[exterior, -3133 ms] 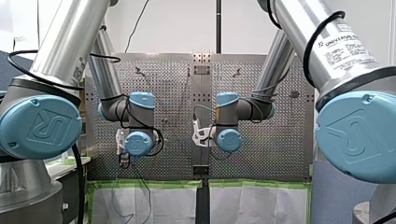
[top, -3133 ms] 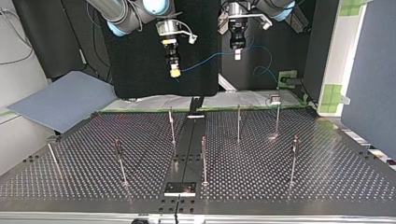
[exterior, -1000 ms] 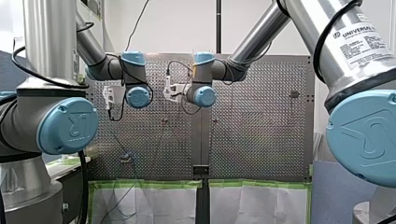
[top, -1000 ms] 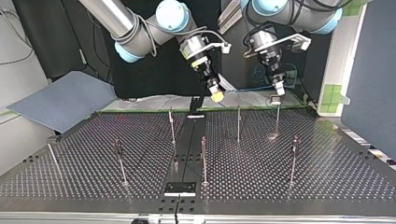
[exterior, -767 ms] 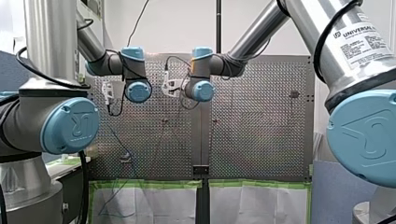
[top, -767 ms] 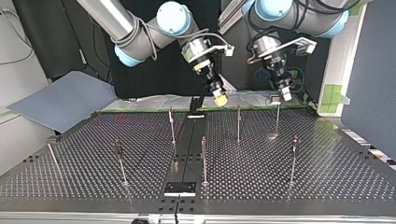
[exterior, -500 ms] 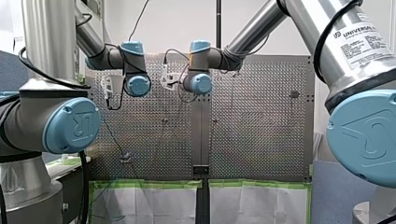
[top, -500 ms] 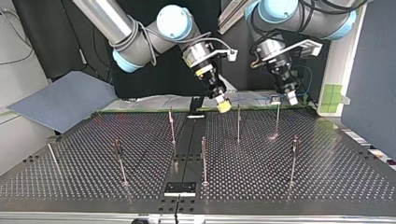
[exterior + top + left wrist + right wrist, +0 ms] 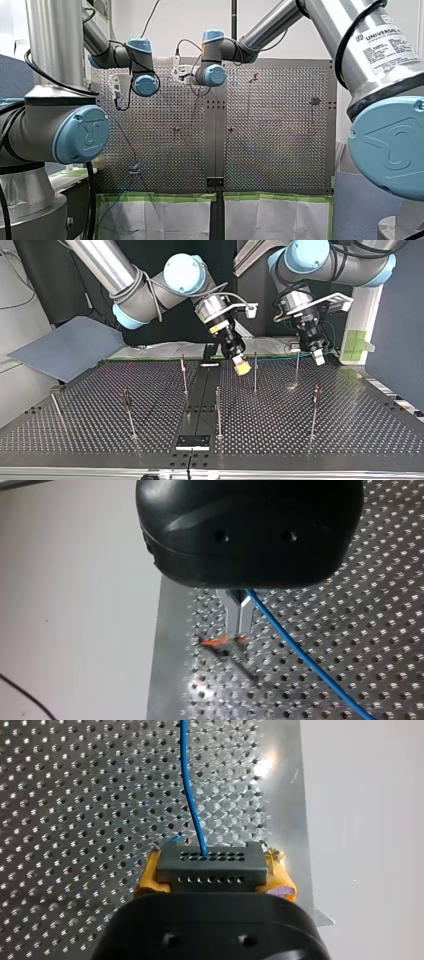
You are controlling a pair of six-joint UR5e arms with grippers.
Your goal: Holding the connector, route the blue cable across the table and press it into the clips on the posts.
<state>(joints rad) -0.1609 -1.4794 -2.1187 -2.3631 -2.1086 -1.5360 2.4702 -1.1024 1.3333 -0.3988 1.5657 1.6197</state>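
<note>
In the front view, both grippers are hidden behind the wrists, and the cable is barely traceable in the top view. The connector is clamped between the yellow pads of my right gripper, with the blue cable leaving it. My left gripper is closed on the cable above a blurred orange clip. Since half a second ago, both grippers have been raised toward the table's top edge.

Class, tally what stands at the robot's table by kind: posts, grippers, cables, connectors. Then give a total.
posts: 7
grippers, my left gripper and my right gripper: 2
blue cable: 1
connector: 1
Total: 11
</note>
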